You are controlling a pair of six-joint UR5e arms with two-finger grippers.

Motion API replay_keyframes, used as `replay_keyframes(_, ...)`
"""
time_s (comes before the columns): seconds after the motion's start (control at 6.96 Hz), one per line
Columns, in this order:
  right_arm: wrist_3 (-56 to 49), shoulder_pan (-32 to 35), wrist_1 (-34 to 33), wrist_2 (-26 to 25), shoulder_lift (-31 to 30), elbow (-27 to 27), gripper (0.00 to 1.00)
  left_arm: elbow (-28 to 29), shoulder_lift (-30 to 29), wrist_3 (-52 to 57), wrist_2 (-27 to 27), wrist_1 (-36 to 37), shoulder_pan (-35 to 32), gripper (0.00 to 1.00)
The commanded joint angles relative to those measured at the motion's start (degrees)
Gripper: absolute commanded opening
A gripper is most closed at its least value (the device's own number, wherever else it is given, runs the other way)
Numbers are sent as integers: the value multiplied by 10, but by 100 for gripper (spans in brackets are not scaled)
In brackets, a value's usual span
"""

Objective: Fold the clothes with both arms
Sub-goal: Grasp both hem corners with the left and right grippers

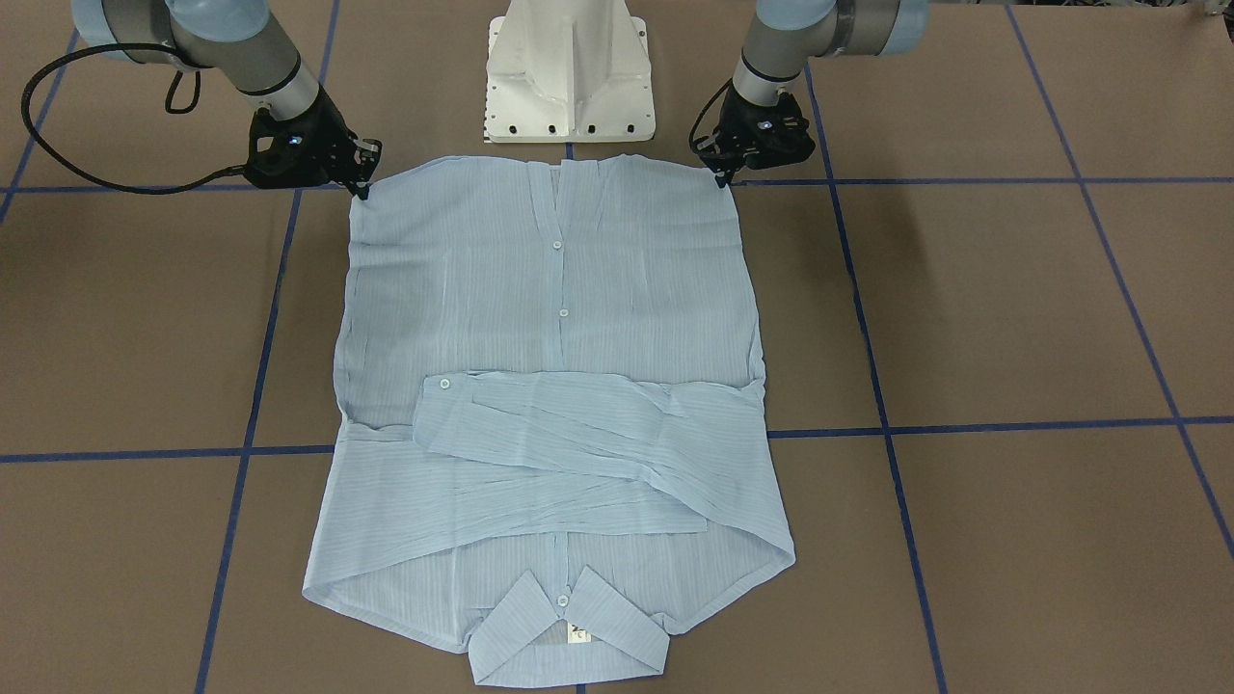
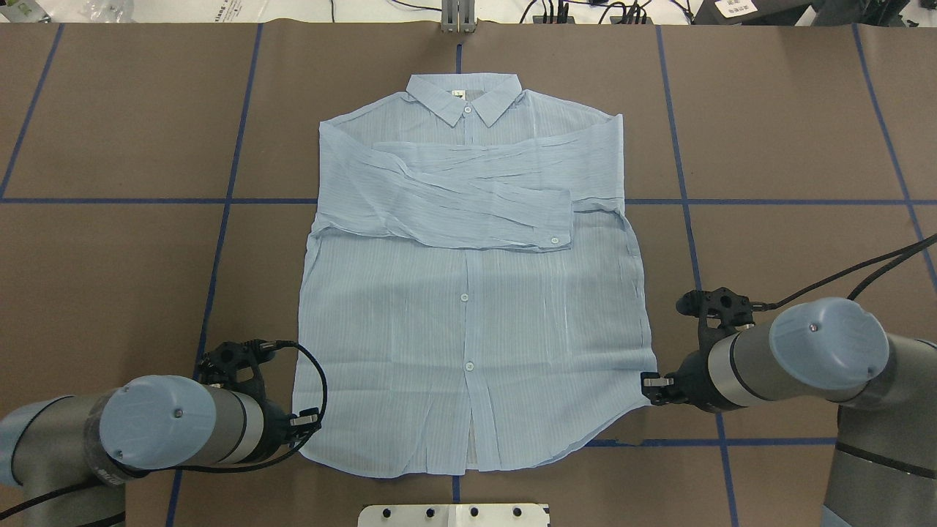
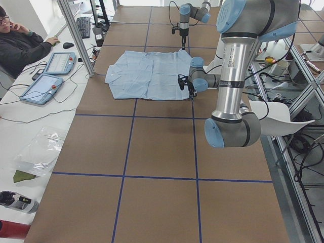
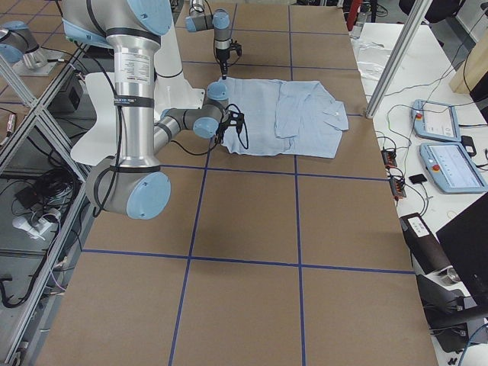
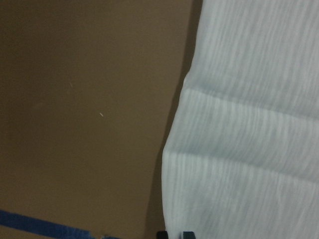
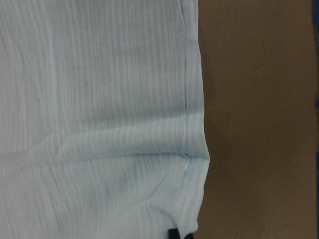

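Observation:
The light-blue shirt (image 2: 468, 307) lies flat on the brown table, front up, with its collar (image 2: 465, 99) at the far side and both sleeves folded across the chest (image 1: 578, 434). My left gripper (image 2: 307, 421) is shut on the hem corner on my left, also visible in the front view (image 1: 721, 179). My right gripper (image 2: 650, 383) pinches the opposite hem corner (image 1: 362, 189). Both corners sit low at the table. In the wrist views the fabric edge (image 5: 172, 164) (image 6: 197, 159) runs down to fingertips that barely show at the bottom.
The white pedestal base (image 1: 569, 77) stands just behind the hem, between the arms. Blue tape lines (image 2: 219, 241) grid the brown table. A person (image 3: 20, 45) sits at a side table with pendant tablets (image 3: 43, 86); more pendants (image 4: 450, 164) lie on the other side.

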Motion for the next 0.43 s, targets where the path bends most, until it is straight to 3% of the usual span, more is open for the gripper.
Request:
replay_keyframes(0.0, -4, 34, 1, 33, 12, 2, 0, -18, 10, 31, -5, -3, -7, 0)
replay_keyframes(0.29, -4, 45, 1, 46, 17, 2, 0, -18, -3, 70, -5, -8, -29, 0)
